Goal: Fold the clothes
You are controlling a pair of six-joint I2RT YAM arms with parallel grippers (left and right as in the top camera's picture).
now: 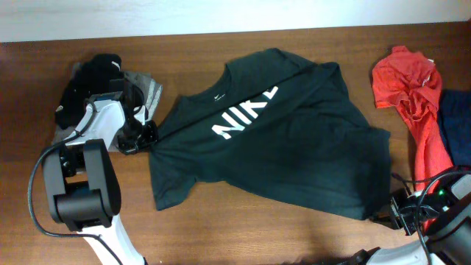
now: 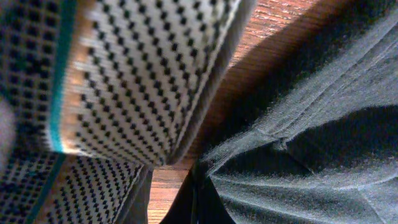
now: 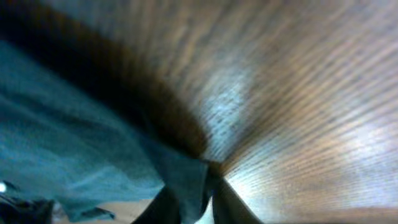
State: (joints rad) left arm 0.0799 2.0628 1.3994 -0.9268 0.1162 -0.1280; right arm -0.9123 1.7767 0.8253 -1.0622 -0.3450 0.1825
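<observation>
Right gripper (image 1: 394, 212): clamped on the shirt's (image 1: 272, 140) near hem corner, likely to lift it.
Left gripper (image 1: 142, 137): pinching the sleeve, probably for tension.
Shirt: mid-table, partly folded, letters up.
Red garment (image 1: 412, 88): aside, far right.

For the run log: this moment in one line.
left gripper: pinches dark fabric NIKE T-shirt edge | right gripper: pinches its corner

Bare table (image 1: 243, 235) lies open on the shirt's (image 1: 294, 147) near side. A black pile (image 1: 92, 77) (far left) and red cloth (image 1: 412, 96) flank it.
</observation>
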